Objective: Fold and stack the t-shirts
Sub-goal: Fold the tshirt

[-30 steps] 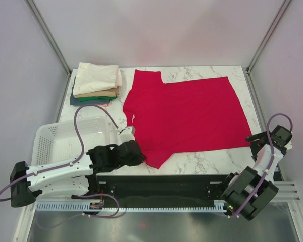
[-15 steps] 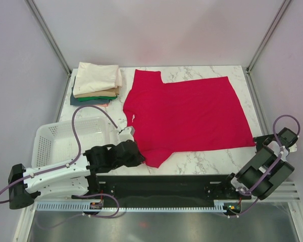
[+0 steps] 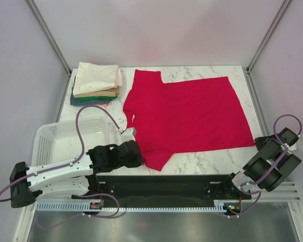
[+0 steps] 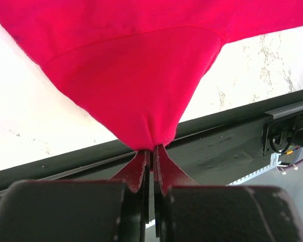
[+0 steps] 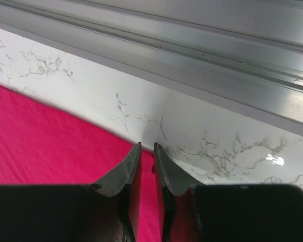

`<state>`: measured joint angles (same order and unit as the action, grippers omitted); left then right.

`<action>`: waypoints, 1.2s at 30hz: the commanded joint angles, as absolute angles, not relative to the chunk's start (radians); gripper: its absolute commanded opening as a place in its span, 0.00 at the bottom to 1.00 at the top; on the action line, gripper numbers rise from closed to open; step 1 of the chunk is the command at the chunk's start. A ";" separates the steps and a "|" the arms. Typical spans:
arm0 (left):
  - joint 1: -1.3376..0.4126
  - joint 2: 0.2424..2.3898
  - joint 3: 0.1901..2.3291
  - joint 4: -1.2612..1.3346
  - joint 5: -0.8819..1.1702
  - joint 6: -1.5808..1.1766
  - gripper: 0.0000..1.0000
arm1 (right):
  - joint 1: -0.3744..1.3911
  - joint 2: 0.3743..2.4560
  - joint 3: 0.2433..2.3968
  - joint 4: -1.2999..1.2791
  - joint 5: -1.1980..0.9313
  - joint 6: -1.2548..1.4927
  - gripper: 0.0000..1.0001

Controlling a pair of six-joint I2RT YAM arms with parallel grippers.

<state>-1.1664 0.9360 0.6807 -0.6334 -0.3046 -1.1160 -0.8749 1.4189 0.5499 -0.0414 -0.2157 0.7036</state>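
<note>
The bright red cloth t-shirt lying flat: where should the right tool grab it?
Probably the near right hem corner of the bright red cloth t-shirt, approached low from the right. Flat cloth offers only its edges to pinch, and the left tool holds the near sleeve.

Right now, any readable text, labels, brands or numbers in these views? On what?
No legible text in any view.
On the red t-shirt, a white speck by the collar, maybe a tag: too small to read.
On the folded stack and basket: no print shows.
</note>
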 commanded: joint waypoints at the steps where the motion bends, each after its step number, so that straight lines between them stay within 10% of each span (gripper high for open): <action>1: -1.161 0.936 0.713 -0.634 -0.314 -1.118 0.02 | -0.874 1.418 0.508 -0.150 -0.209 0.669 0.23; 11: -1.161 0.922 0.699 -0.634 -0.311 -1.115 0.02 | -0.874 1.230 0.522 -0.305 -0.094 0.626 0.50; 19: -1.163 0.923 0.692 -0.632 -0.321 -1.111 0.02 | -0.864 1.271 0.483 -0.221 -0.178 0.643 0.50; 25: -1.161 0.931 0.693 -0.630 -0.322 -1.112 0.02 | -0.825 1.382 0.476 -0.120 -0.166 0.666 0.43; 32: -1.161 0.927 0.710 -0.632 -0.305 -1.118 0.02 | -0.816 1.365 0.477 -0.126 -0.176 0.654 0.00; 36: -1.163 0.920 0.730 -0.630 -0.253 -1.127 0.02 | -0.816 1.209 0.482 -0.254 -0.187 0.644 0.00</action>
